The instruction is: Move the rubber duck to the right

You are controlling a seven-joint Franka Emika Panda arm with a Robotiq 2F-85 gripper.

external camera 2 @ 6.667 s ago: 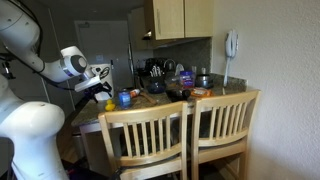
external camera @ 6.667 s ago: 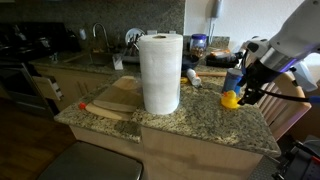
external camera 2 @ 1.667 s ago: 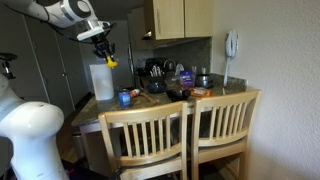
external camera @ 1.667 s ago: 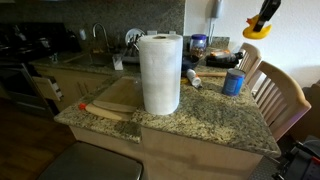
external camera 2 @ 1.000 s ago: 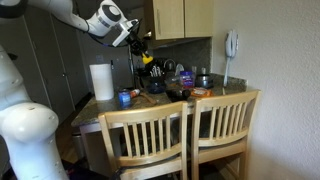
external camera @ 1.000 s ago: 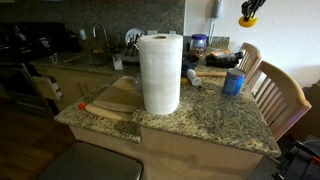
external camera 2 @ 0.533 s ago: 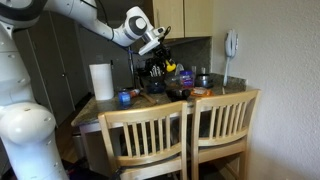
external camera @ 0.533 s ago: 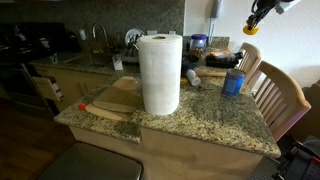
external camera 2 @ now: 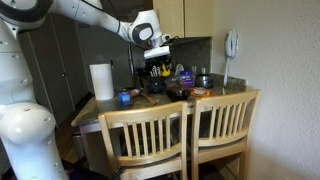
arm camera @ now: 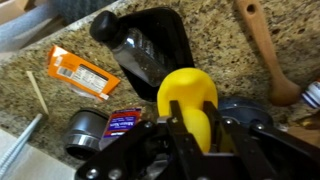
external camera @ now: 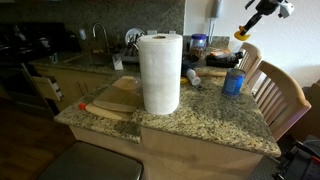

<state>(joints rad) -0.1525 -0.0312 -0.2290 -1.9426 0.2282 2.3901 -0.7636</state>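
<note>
The rubber duck (arm camera: 188, 90) is bright yellow and fills the middle of the wrist view, pinched between my two black fingers (arm camera: 178, 128). My gripper (arm camera: 197, 118) is shut on it. In an exterior view the duck (external camera: 241, 36) hangs high in the air at the upper right, under the gripper (external camera: 246, 30), above the far end of the counter. In an exterior view the gripper (external camera 2: 161, 58) hovers over the cluttered back of the counter; the duck is small there but clear to see.
A tall white paper-towel roll (external camera: 160, 73) stands mid-counter, with a blue can (external camera: 233, 82) to its right. Below the duck lie a black tray (arm camera: 152, 45), an orange packet (arm camera: 77, 70), a wooden spoon (arm camera: 262, 45) and a small tin (arm camera: 85, 130). Wooden chairs (external camera 2: 180, 135) border the counter.
The arm has swung sideways with the duck now held, passing beyond the paper-towel roll to above the back of the counter, and has risen. The jaws have closed on the duck.
</note>
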